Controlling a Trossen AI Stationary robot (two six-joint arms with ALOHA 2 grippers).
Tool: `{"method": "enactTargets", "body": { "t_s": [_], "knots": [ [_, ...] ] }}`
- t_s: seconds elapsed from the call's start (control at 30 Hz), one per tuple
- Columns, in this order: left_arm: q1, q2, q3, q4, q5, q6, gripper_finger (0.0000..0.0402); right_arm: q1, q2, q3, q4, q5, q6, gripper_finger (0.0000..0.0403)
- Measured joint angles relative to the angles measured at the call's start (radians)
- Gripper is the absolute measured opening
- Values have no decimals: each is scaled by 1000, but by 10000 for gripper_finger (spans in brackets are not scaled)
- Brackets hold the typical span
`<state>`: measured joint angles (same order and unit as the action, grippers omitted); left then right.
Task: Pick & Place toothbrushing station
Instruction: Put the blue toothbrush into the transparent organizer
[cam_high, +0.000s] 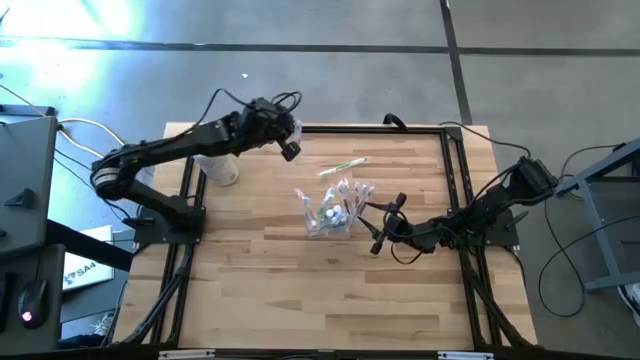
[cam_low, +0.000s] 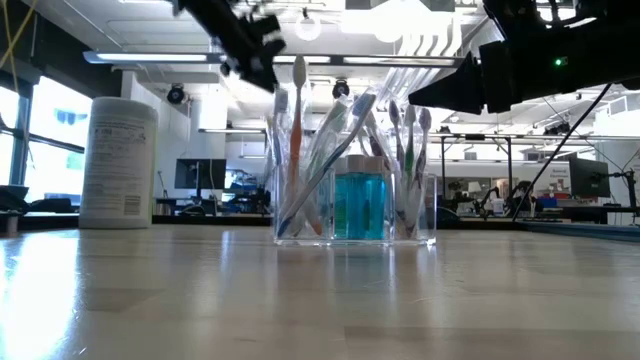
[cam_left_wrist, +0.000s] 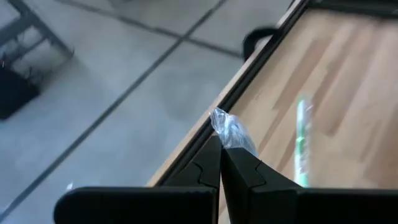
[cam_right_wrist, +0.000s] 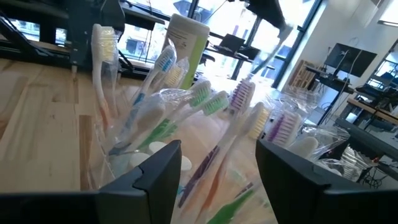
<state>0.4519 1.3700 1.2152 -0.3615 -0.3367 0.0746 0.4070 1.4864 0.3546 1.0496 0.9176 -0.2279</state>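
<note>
1 clear boxy plastic toothbrush holder (cam_high: 331, 212) on wood table. Inside: a few small blue-liquid bottles (cam_low: 359, 204); toothbrushes packed tight, approx 8–10, exact no. can't tell. 1 loose green-and-white toothbrush (cam_high: 343, 166) lying apart on table. 1 tall white cylindrical tub (cam_high: 222, 167). 2 dark robot arms w/ 2 grippers: left gripper (cam_high: 290, 150), right gripper (cam_high: 380, 222).

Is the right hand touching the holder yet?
No. High view shows the right hand open beside the holder, with a gap between.
</note>
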Motion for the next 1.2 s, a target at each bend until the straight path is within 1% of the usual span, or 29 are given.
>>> {"method": "enactTargets", "body": {
  "t_s": [0.23, 0.4, 0.57, 0.67, 0.87, 1.03, 1.2],
  "knots": [
    [-97, -130, 0, -1, -2, 1, 0, 0, 0, 0, 0, -3, 0, 200],
    [-187, -195, 0, 10, -33, 33, 0, 2, 0, 0, 1, -3, 0, 200],
    [-266, -240, 1, 63, -40, 73, 0, 24, 0, 0, 8, 63, -1, 200],
    [-314, -256, 2, 108, -41, 118, 0, 37, 0, 0, 8, 100, -3, 200],
    [-401, -257, 3, 203, -41, 155, 0, 46, 0, 0, 7, 129, -4, 200],
    [-467, -232, 50, 193, -41, 168, 0, 59, 0, 0, 1, 157, -4, 200],
    [-536, -217, 84, 149, -43, 156, 0, 59, 0, 0, -3, 158, -4, 200]
  ]
}}
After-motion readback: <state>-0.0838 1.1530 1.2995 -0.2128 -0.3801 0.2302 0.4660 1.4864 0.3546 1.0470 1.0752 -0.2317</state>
